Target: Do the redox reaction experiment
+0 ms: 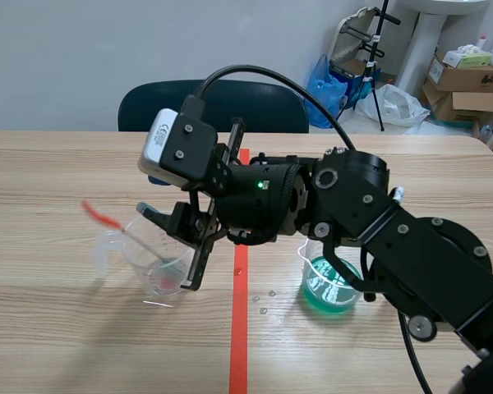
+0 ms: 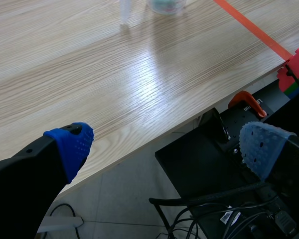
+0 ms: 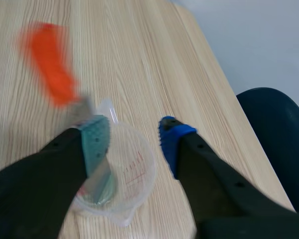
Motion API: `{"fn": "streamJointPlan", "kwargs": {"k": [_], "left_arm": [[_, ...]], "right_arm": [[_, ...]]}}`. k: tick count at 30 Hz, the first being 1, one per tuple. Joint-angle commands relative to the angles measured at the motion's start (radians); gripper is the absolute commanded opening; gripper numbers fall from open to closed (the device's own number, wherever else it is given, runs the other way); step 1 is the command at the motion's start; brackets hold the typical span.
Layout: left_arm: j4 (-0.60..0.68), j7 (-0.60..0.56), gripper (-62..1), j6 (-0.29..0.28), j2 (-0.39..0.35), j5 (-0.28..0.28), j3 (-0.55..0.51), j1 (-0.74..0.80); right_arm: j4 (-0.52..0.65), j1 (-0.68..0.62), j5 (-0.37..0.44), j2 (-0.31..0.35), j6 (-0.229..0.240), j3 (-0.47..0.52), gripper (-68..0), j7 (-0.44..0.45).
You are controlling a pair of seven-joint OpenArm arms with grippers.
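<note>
A clear plastic beaker (image 1: 152, 264) with a reddish bottom stands left of the orange tape line. A spatula with a red handle (image 1: 103, 217) leans in it, handle up and to the left. My right gripper (image 1: 177, 243) comes across the middle and hangs over this beaker, open. In the right wrist view the beaker (image 3: 132, 181) lies between and below the fingers, and the blurred orange handle (image 3: 50, 64) runs down past the grey-green pad (image 3: 95, 142) without being clamped. A beaker of green liquid (image 1: 332, 283) stands right of the tape. My left gripper (image 2: 167, 144) is open over the table's near edge.
A few small drops (image 1: 263, 300) lie on the table beside the tape line (image 1: 239, 345). A dark chair (image 1: 214, 103) stands behind the table, with boxes (image 1: 468, 78) at the back right. Below the table edge sit an orange clamp (image 2: 244, 99) and cables.
</note>
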Motion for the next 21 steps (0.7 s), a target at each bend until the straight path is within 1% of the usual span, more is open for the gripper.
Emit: {"fn": "streamJointPlan", "kwargs": {"k": [1,3,6,9,10,21], "left_arm": [[0.014,-0.014,1.4,-0.002,0.005,-0.006,0.001,0.001],[0.014,-0.014,1.4,-0.001,0.005,-0.006,0.001,0.001],[0.014,-0.014,1.4,-0.001,0.005,-0.006,0.001,0.001],[0.014,-0.014,1.4,-0.001,0.005,-0.006,0.001,0.001],[0.014,-0.014,1.4,-0.001,0.005,-0.006,0.001,0.001],[0.014,-0.014,1.4,-0.001,0.005,-0.006,0.001,0.001]], "right_arm": [[0.014,0.018,0.011,-0.002,0.011,0.000,-37.5,0.012],[0.014,0.018,-0.005,-0.003,0.025,0.000,-31.7,0.013],[0.014,0.018,-0.006,-0.003,0.064,0.000,-18.3,0.013],[0.014,0.018,-0.006,-0.003,0.086,0.000,-2.8,0.025],[0.014,0.017,-0.006,-0.003,0.089,0.000,0.4,0.027],[0.014,0.017,-0.006,-0.003,0.089,0.000,0.4,0.021]]}}
